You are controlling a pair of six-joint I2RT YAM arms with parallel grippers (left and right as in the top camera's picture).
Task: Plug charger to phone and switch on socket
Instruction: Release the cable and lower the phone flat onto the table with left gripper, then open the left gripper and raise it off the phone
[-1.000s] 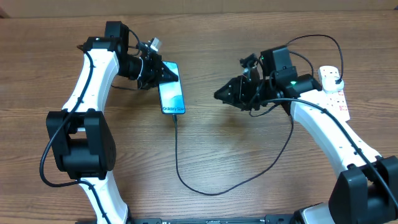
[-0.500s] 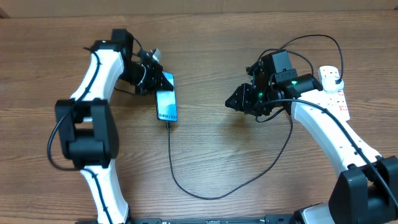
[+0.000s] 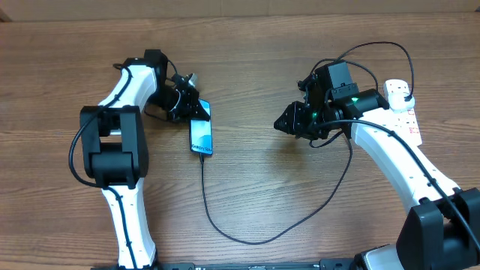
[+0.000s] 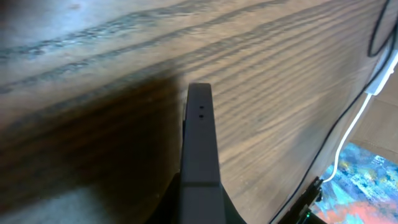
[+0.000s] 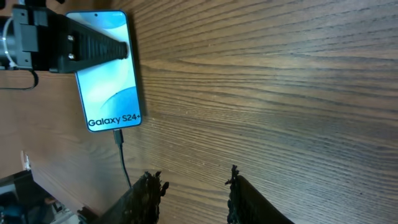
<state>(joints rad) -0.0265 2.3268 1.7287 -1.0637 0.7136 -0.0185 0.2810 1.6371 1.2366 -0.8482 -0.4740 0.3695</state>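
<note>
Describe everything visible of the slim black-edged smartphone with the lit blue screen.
The slim rectangular smartphone has black edges and a glowing light-blue screen reading "Galaxy S24+" near one end. It faces screen-up on the brown wooden table, left of centre. The connector of the thin black charger cable is plugged into the text end. At the opposite end, the closed left gripper is over it, one black ribbed finger crossing the screen. Whether it rests fully flat is unclear.

The bench [image 3: 285,45] is brown wood with a pronounced grain and a matt finish. The phone [image 3: 201,133] has a glossy, smooth screen. The charger [image 3: 204,187] cable looks matt black, and the socket [image 3: 409,120] at the right edge is smooth white plastic.
</note>
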